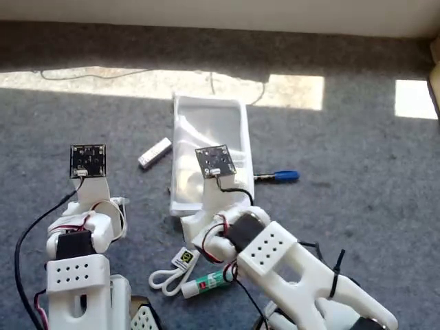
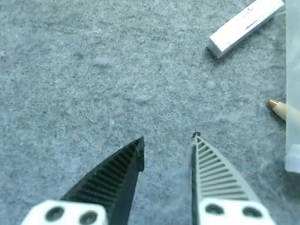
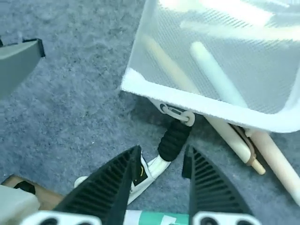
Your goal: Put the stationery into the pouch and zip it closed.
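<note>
My right gripper (image 3: 161, 152) is apart, with the black zip pull (image 3: 173, 138) just off its tips at the near end of the white mesh pouch (image 3: 211, 105). The pouch lies flat with its long axis running away from me, and pencils (image 3: 276, 157) poke out of that near end. My left gripper (image 2: 166, 140) is also apart, over grey carpet (image 2: 93, 70) near a white stick (image 2: 246, 23). The print on the green tube (image 1: 210, 282) is too small to read.

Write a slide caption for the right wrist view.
Open right gripper lined up with the black zipper pull of the white mesh pouch.

High view looks down; close right wrist view shares the pouch (image 1: 206, 124).
</note>
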